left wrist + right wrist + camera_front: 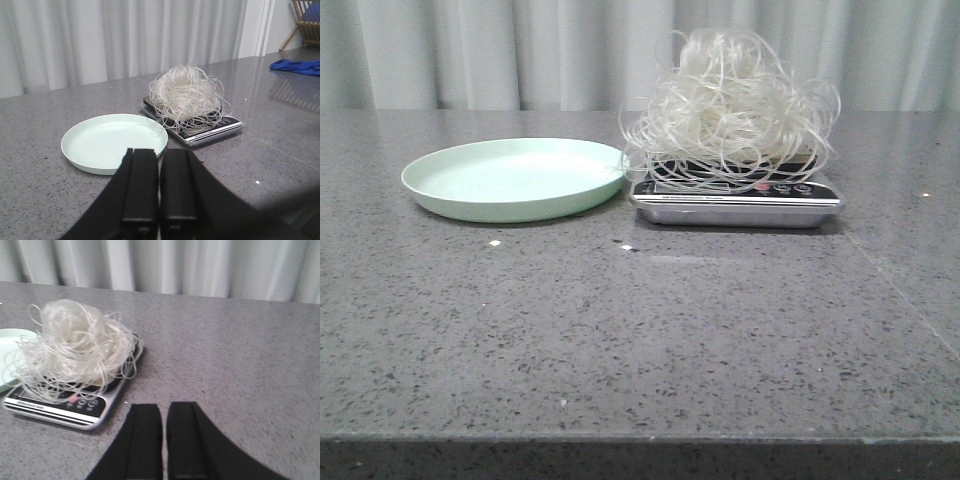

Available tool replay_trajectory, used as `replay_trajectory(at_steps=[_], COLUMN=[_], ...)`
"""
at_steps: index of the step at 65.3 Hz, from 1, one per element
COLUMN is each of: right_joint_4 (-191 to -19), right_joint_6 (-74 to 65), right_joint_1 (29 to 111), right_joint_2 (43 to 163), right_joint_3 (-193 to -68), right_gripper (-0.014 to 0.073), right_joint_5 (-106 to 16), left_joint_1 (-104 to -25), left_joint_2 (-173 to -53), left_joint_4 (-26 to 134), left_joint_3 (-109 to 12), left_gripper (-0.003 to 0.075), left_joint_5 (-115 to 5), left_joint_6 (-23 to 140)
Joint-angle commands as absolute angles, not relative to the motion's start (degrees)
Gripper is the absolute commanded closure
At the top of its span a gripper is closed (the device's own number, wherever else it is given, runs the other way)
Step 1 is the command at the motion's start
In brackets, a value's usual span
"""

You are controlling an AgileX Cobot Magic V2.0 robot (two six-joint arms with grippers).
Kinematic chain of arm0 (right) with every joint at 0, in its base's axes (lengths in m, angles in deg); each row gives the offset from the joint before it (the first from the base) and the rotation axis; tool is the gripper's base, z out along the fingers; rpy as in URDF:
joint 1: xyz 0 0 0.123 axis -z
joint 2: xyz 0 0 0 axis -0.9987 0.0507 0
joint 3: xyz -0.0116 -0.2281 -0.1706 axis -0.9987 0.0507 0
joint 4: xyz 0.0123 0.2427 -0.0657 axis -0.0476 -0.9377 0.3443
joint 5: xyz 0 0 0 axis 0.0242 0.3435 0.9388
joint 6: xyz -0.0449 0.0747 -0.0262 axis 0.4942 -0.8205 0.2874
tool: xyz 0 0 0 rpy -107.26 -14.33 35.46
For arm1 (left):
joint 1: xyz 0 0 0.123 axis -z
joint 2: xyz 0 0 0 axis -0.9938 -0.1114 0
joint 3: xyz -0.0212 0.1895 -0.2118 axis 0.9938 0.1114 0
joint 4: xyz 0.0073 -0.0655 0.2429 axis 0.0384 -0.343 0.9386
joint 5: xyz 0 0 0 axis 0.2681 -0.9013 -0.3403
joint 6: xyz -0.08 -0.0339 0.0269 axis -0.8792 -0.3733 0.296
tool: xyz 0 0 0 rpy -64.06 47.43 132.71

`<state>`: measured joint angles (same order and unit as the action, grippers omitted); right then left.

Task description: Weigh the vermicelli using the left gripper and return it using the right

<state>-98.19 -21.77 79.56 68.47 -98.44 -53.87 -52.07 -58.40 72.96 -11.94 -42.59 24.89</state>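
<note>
The vermicelli point(732, 110), a fluffy tangle of whitish strands, sits on a small steel kitchen scale point(735, 203) at the table's middle right. It also shows in the left wrist view point(186, 93) and the right wrist view point(75, 347). An empty pale green plate point(515, 177) lies just left of the scale, almost touching it. My left gripper point(159, 155) is shut and empty, held back near the plate's front rim point(114, 142). My right gripper point(165, 410) is shut and empty, to the right of the scale point(60, 407). Neither gripper shows in the front view.
A few strands hang over the plate's right edge. A blue cloth point(296, 66) lies at the far right of the grey stone table point(640, 330), with a wooden rack point(306, 17) behind it. White curtains point(470, 50) close the back.
</note>
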Motion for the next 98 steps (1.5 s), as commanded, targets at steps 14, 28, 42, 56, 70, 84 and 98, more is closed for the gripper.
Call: replay_trajectory(at_steps=[14, 28, 42, 56, 70, 84, 98], right_joint_4=[-98.63, -98.63, -98.63, -98.22, -98.00, -95.18, -93.23], right_joint_6=[-20.77, -20.77, -20.77, -20.77, -20.77, -20.77, -20.77], right_joint_1=[71.45, 64.58, 61.74, 61.74, 62.28, 62.28, 62.28], right_joint_2=[86.93, 102.80, 118.96, 129.32, 137.19, 141.91, 145.19], right_joint_3=[-115.47, -129.56, -144.72, -152.25, -154.25, -154.25, -154.26], right_gripper=[0.0031, 0.0014, 0.0014, 0.0014, 0.0014, 0.0016, 0.0115], right_joint_5=[-51.16, -53.83, -61.28, -63.90, -65.78, -70.06, -76.78], left_joint_1=[-52.09, -52.09, -52.09, -52.09, -52.09, -52.09, -52.09], left_joint_2=[-59.08, -59.08, -59.08, -59.08, -59.08, -59.08, -59.08], left_joint_4=[72.15, 72.15, 72.15, 72.15, 72.15, 72.15, 72.15], left_joint_3=[-13.42, -13.42, -13.42, -13.42, -13.42, -13.42, -13.42], left_gripper=[0.0586, 0.0586, 0.0586, 0.0586, 0.0586, 0.0586, 0.0586], left_joint_5=[-47.30, -47.30, -47.30, -47.30, -47.30, -47.09, -47.09], left_joint_6=[24.69, 24.69, 24.69, 24.69, 24.69, 24.69, 24.69])
